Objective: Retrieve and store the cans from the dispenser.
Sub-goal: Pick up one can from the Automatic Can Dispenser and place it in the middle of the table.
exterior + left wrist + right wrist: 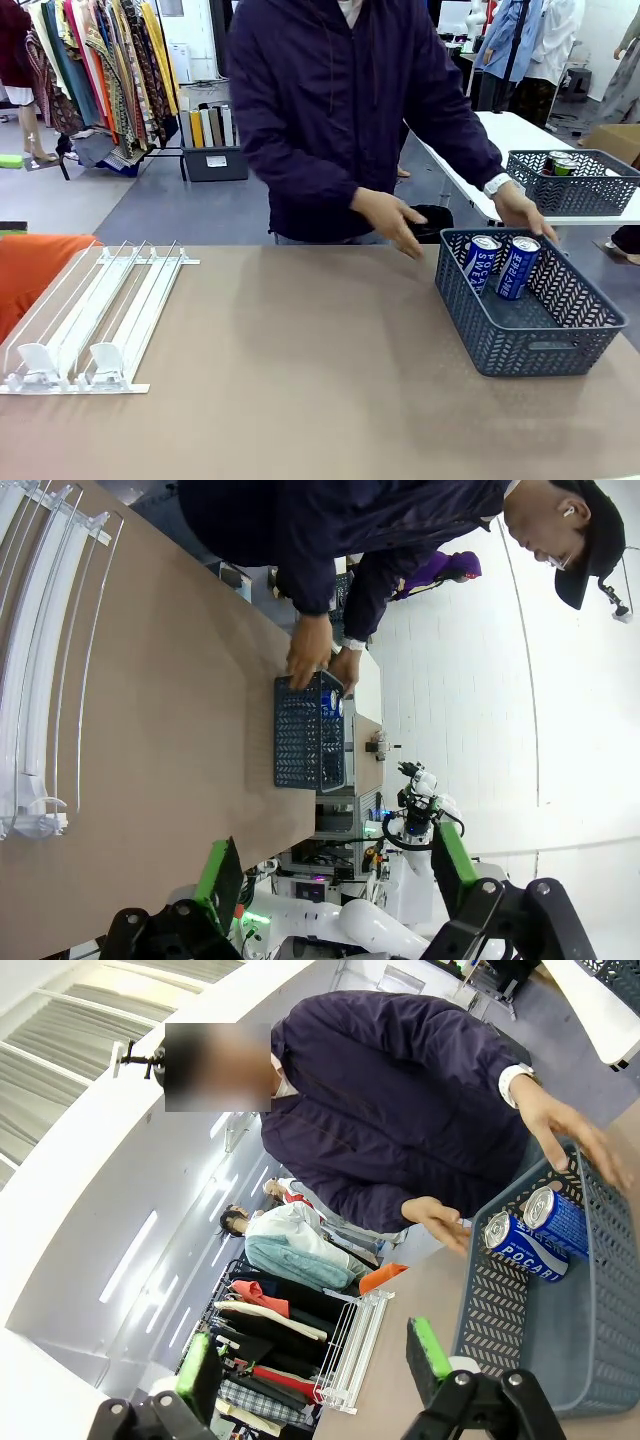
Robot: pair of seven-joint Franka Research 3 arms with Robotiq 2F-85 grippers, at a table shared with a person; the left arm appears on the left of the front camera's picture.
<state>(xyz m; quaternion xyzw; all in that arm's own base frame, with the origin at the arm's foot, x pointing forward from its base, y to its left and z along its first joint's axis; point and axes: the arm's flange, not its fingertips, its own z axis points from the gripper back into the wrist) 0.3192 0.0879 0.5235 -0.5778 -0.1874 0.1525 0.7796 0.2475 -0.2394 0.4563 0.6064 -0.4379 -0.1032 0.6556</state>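
Note:
Two blue cans with white lettering, one (pixel 482 262) beside the other (pixel 518 267), lean in the far end of a dark grey mesh basket (pixel 540 345) on the table's right. The white and clear dispenser (pixel 90 320) lies at the left with its lanes bare. In the left wrist view my left gripper (pixel 335 870) is open high above the table, holding nothing; the dispenser (pixel 40 680), basket (pixel 298 735) and a blue can (pixel 333 705) lie far off. My right gripper (pixel 315 1365) is open and holds nothing, near the basket (pixel 490 1310) and its cans (pixel 520 1245).
A person in a dark jacket leans over the far edge, one hand (pixel 390 220) above the table and the other (pixel 520 210) on the basket's far rim. A second mesh basket (pixel 585 190) with cans stands on a white table behind. Clothes racks fill the background.

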